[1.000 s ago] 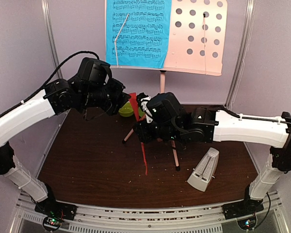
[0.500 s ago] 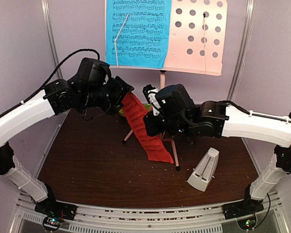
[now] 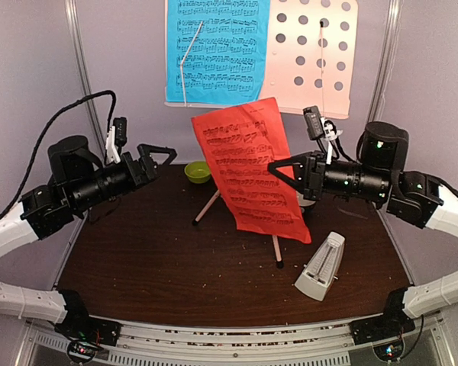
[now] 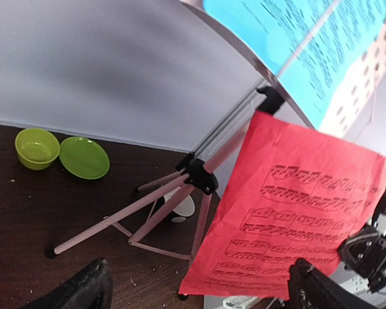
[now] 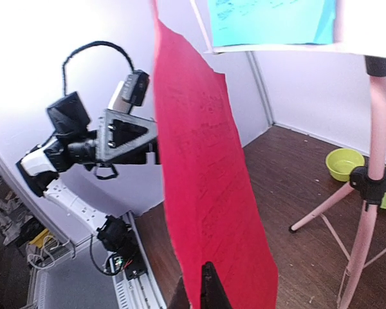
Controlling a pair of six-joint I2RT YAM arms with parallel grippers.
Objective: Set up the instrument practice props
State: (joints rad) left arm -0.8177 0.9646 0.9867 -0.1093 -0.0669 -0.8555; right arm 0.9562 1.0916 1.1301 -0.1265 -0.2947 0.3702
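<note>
The left gripper (image 3: 159,162) has let go and drawn back to 9 o'clock, fingers spread wide, empty. The red paper sheet of printed music (image 3: 248,168) now hangs unfurled at centre, its 3 o'clock edge pinched in the closed right gripper (image 3: 277,169), below the pale pink perforated music stand (image 3: 313,53).

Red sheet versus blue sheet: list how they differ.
The red sheet hangs in the air, pinched by the right gripper; the blue sheet rests on the music stand. The red sheet sags tilted; the blue sheet lies flat. Both carry printed music.
</note>
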